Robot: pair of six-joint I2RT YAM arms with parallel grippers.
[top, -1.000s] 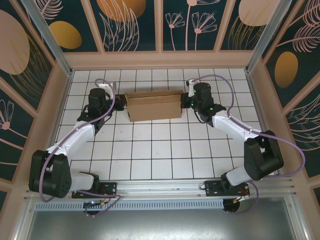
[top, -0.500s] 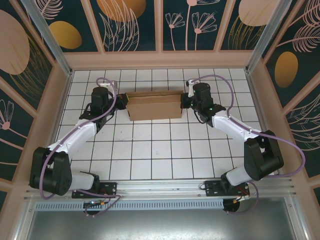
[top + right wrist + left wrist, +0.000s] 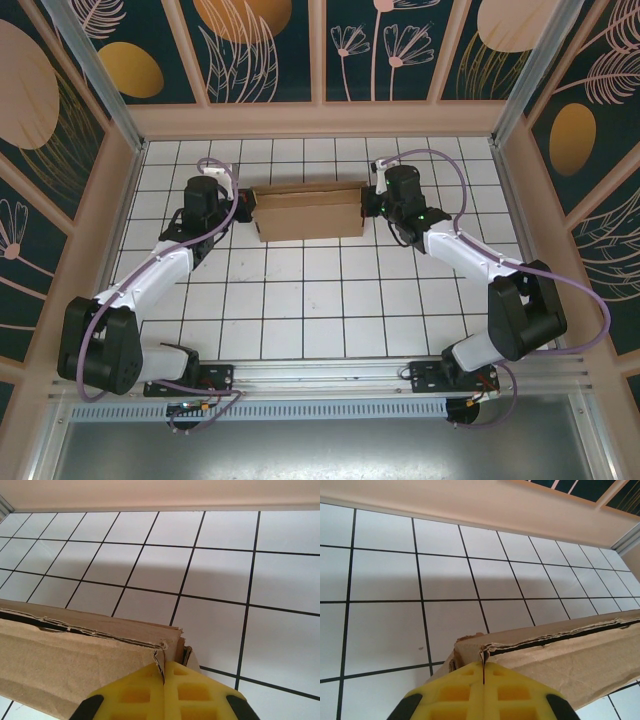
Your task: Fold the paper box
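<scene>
step: closing the ends, I reckon | left hand (image 3: 483, 667) and right hand (image 3: 164, 667) each pinched tight on a paper box (image 3: 308, 212) end | next: prob tuck flaps in evenly

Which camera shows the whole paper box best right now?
Top external: the whole paper box lies there, spanning between the left gripper and right gripper. Each wrist view gives a close-up of one end corner, pinched by shut yellow fingers.

The right hand (image 3: 164, 674) is pinching the paper box (image 3: 75, 665) at its corner, yellow fingers (image 3: 197, 692) pressing together, the white gridded bench (image 3: 220, 580) stretching beyond.
</scene>
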